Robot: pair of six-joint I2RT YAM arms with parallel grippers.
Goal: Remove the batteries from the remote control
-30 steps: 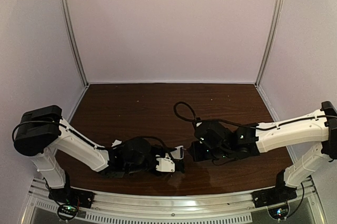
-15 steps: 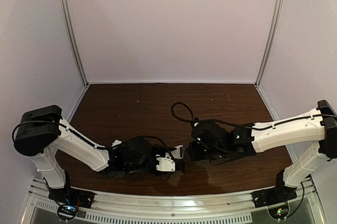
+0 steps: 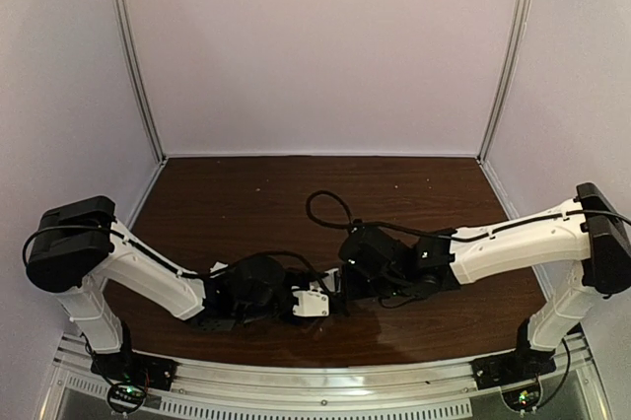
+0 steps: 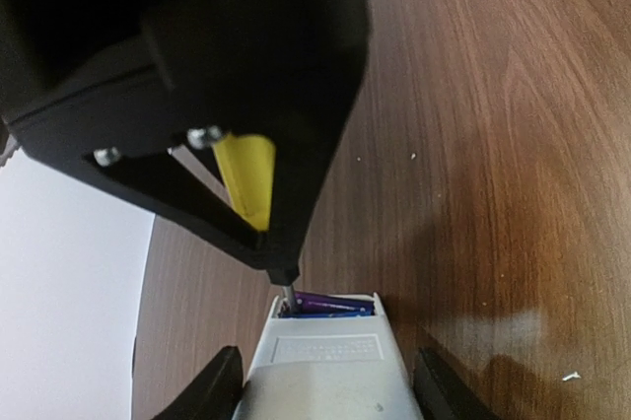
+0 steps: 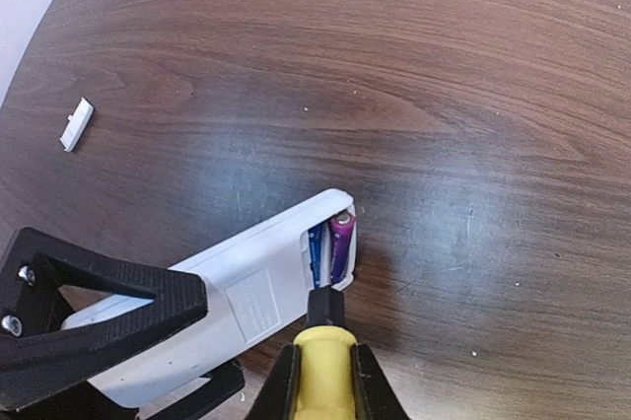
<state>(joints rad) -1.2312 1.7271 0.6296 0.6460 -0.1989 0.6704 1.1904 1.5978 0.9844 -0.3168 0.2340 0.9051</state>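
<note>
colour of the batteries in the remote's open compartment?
One purple, one dark blue. The batteries show best in the right wrist view.

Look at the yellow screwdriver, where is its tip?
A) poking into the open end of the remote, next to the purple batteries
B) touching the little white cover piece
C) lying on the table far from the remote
A: in the right wrist view the screwdriver has its tip in the open bay of the remote control, right beside the batteries.

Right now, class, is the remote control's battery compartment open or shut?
Open: the batteries lie bare at the end of the remote control, no cover over them.
</note>
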